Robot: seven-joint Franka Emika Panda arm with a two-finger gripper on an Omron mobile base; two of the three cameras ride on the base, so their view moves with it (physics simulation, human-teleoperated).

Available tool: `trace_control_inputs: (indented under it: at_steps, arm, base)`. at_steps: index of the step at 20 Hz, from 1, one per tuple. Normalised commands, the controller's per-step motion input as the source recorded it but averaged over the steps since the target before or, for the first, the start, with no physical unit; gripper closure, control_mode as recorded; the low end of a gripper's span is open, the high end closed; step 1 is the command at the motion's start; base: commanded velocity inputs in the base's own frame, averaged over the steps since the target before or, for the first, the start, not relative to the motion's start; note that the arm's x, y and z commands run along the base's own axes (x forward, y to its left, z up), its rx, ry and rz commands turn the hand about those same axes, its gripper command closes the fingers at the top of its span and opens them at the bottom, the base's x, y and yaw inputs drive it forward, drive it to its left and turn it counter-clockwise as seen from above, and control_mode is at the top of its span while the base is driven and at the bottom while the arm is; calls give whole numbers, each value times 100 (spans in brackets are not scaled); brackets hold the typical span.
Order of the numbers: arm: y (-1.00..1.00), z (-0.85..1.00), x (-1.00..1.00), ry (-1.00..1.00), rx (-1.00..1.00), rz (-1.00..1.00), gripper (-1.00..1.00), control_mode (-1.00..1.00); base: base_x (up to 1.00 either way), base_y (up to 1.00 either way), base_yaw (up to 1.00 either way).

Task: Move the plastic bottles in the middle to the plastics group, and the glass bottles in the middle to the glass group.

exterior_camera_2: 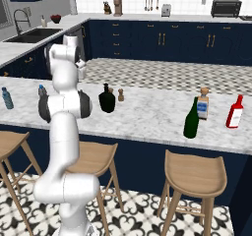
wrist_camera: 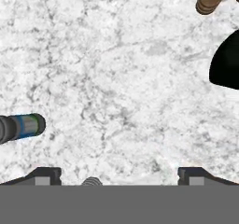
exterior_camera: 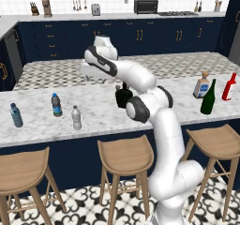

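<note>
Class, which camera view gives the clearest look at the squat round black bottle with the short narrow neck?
The right base view: the squat black bottle stands whole and unobstructed on the marble counter. In the left base view the arm covers part of it. The hand view catches just its dark curved edge.

Even, soft light fills the kitchen, bright on the marble counter [exterior_camera: 103, 111] with no hard glare anywhere. No clear source shows; the white backsplash [exterior_camera: 117, 3] behind the counter reads brightest. Shadows on the counter are faint, barely a smudge under the black bottle [exterior_camera_2: 107, 100]. The base views look coarse and slightly soft. In the hand view the marble veining is blurry, and the black bottle at its right edge is a flat, featureless dark shape.
</note>
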Motion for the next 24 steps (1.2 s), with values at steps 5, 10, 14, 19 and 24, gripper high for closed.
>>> trace_control_inputs:
  at_steps: [5, 10, 14, 19, 24]
  arm:
    - [-85, 2, -44, 2, -2, -14, -100, -100]
    - [-95, 0, -55, -1, -5, -5, -100, -100]
    - [-81, 2, -20, 0, -2, 0, -100, -100]
    - [-25, 1, 0, 0, 0, 14, -100, -100]
    - [-18, 0, 0, 0, 0, 14, -100, -100]
  base:
    - [0, 0, 0]
    - [0, 0, 0]
    - [0, 0, 0]
    - [0, 0, 0]
    - [0, 0, 0]
